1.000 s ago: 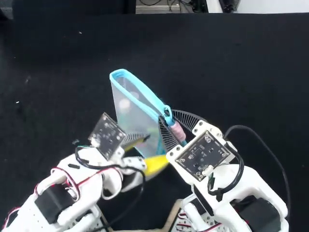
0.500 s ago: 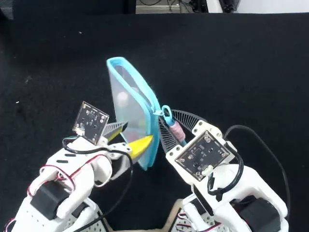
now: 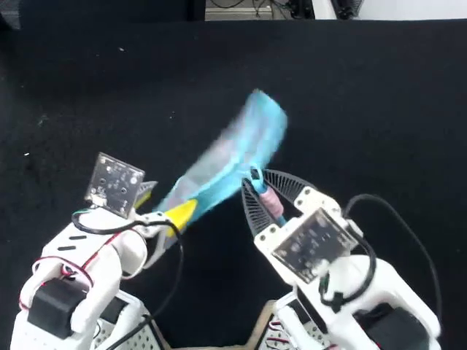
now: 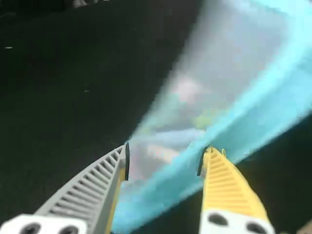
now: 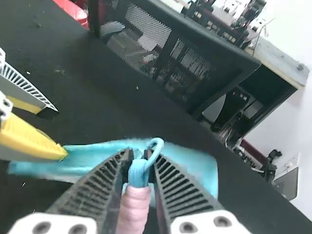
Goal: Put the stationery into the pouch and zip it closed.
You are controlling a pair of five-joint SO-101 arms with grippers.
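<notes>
Over the last second the left gripper [image 3: 162, 204] is travelling left and toward the far edge of the black table [image 3: 365, 95]. It is open at the near end of the blue-trimmed clear pouch [image 3: 233, 149], with its grey and yellow fingers spread on either side of the blue edge. The pouch is moving too. Its far end, which was pointing far-left a second ago, is now swinging over to the far-right, and it is smeared by the motion. It is being held off the table between the two arms, slanting from near-left to far-right. The right gripper [image 3: 253, 177] is holding close to its earlier position at centre-right. Its black ribbed fingers are pinched narrowly on the blue zip pull [image 5: 146, 163], with a pink cylindrical piece [image 5: 134, 204] lying between them just behind the pull. In the left wrist view, coloured shapes are showing through the pouch wall; these are judged to be the stationery [image 4: 200, 119], already inside. The pouch mouth, which was standing open as a loop a second ago, is now appearing flattened. In my judgement the zip is being drawn shut. How far the zip is closed cannot be told through the blur.
</notes>
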